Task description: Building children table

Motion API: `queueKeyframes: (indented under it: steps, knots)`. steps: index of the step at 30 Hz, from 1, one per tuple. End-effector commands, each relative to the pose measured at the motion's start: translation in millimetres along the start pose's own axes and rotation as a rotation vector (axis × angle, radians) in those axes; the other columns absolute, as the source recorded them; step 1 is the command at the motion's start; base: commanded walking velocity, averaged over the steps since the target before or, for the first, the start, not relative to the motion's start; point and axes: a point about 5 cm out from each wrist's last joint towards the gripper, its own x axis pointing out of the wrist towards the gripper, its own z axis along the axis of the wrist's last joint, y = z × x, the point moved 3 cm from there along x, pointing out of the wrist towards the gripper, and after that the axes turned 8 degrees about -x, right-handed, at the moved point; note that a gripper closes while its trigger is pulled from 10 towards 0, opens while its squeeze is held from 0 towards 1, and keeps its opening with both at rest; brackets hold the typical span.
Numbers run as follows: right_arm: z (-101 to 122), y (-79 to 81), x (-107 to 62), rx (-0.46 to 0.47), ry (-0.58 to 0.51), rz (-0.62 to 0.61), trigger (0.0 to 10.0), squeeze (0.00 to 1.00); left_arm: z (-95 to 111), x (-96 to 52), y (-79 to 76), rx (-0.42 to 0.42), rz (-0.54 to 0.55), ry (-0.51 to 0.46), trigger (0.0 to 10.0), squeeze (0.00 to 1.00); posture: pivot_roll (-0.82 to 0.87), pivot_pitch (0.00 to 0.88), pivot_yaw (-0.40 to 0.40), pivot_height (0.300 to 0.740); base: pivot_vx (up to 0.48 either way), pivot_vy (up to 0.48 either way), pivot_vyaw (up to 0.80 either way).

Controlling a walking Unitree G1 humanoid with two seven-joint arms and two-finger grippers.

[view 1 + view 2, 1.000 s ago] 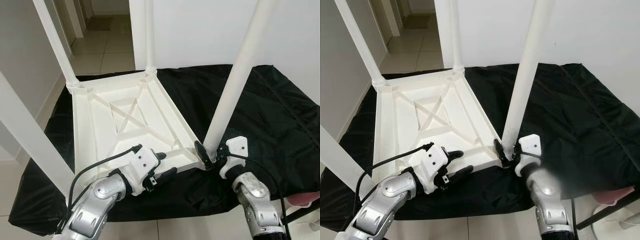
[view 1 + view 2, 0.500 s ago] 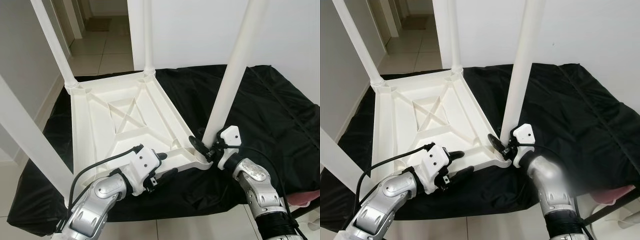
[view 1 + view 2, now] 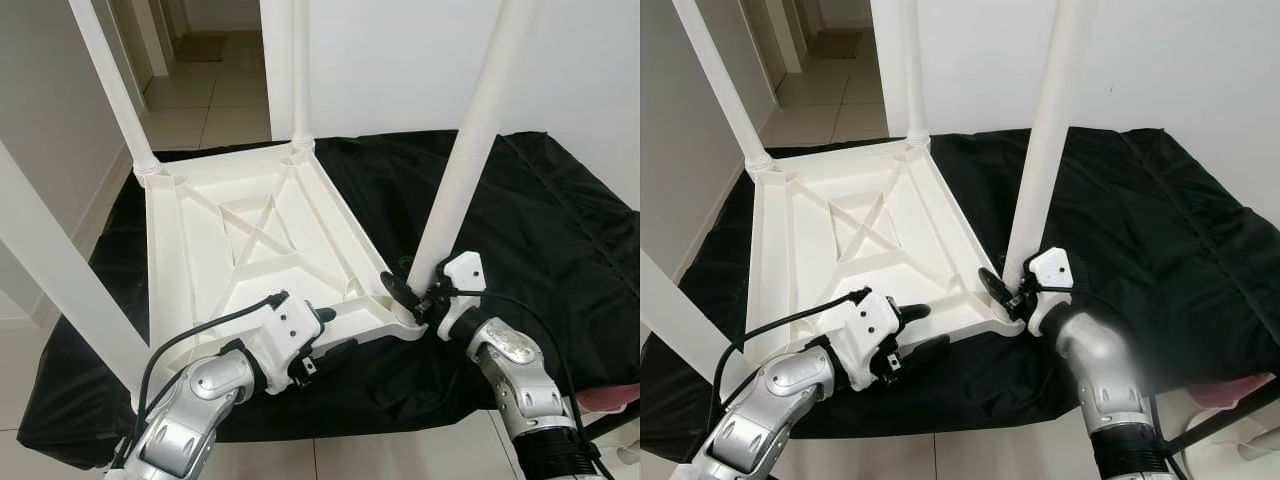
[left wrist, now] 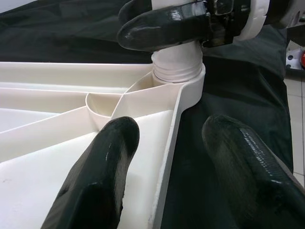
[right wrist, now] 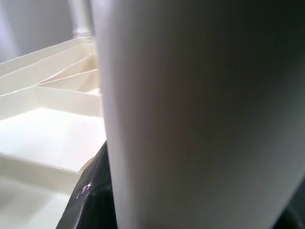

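Left eye view has the white plastic children's table [image 3: 250, 240] lying upside down on a black cloth [image 3: 540, 220] spread over some low surface, toward its left side. All four legs look to be standing in their corner sockets, so the build seems nearly done. The last one, the near-right leg [image 3: 470, 150], still has the right gripper [image 3: 420, 298] on it: its fingers are clamped around the base right at the socket. What's probably left is seating or twisting that leg home, though I can't tell if it's fully in. The left gripper [image 4: 167, 157] has its fingers spread apart, straddling the near edge of the tabletop without pinching it, one inside the rim and one outside. No containers anywhere here, just the ribbed underside.
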Motion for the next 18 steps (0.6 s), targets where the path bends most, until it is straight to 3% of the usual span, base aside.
queueKeyframes:
  steps: [1,10,17,18]
  knots:
    - [-17.1,7.3,-4.2,0.021,0.1,-0.051,10.0,0.0,-4.0,-1.1,-2.1,-0.011,-0.011,0.013,10.0,0.0,-0.02,0.0,0.022,0.74,0.0,0.0,0.0]
    - [-16.5,20.2,-7.4,0.077,0.134,-0.245,10.0,0.0,-6.2,-2.2,-3.6,-0.019,-0.013,0.019,10.0,0.0,-0.02,0.0,0.023,0.74,0.0,0.0,0.0]
    - [-22.6,25.8,-14.0,0.129,0.202,-0.588,10.0,0.0,-4.4,-0.6,-2.7,-0.012,-0.016,0.016,10.0,0.0,-0.02,0.0,0.013,0.74,0.0,0.0,0.0]
    - [-22.6,25.8,-14.0,0.129,0.202,-0.588,10.0,0.0,-4.4,-0.6,-2.7,-0.012,-0.016,0.016,10.0,0.0,-0.02,0.0,0.013,0.74,0.0,0.0,0.0]
